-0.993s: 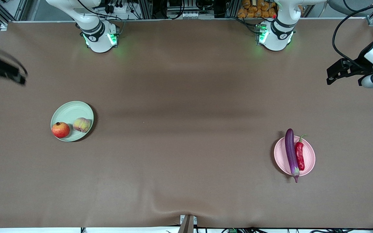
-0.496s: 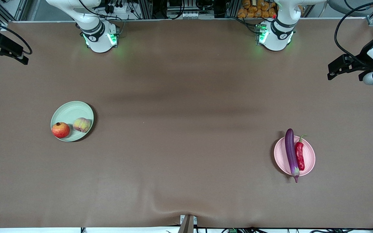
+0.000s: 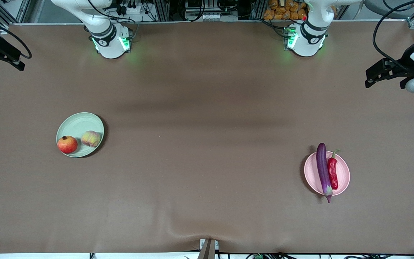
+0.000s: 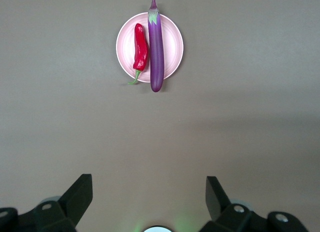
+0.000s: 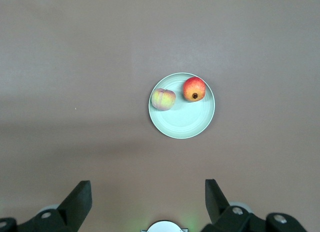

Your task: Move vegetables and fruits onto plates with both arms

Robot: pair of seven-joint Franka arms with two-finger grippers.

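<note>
A pale green plate (image 3: 77,124) lies toward the right arm's end of the table and holds a red pomegranate (image 3: 67,144) and a peach (image 3: 91,138). Toward the left arm's end, a pink plate (image 3: 343,174) carries a purple eggplant (image 3: 323,171) and a red chili (image 3: 332,172) side by side. My left gripper (image 3: 368,80) hangs open and empty over the table's edge at its own end. My right gripper (image 3: 18,61) is open and empty over the table's corner at its end. The left wrist view shows the eggplant (image 4: 156,49) and chili (image 4: 140,49) far from the open left gripper (image 4: 148,184). The right wrist view shows the green plate (image 5: 182,122) far from the open right gripper (image 5: 147,187).
A brown cloth (image 3: 207,144) covers the whole table, with a raised wrinkle (image 3: 192,233) near the front edge. Both arm bases (image 3: 111,41) (image 3: 304,39) glow green along the edge farthest from the front camera. A metal bracket (image 3: 208,249) sticks up at the front edge.
The right gripper has shifted slightly at the table's corner near the bases. The left gripper has drifted slightly outward. Plates and produce have not moved.
</note>
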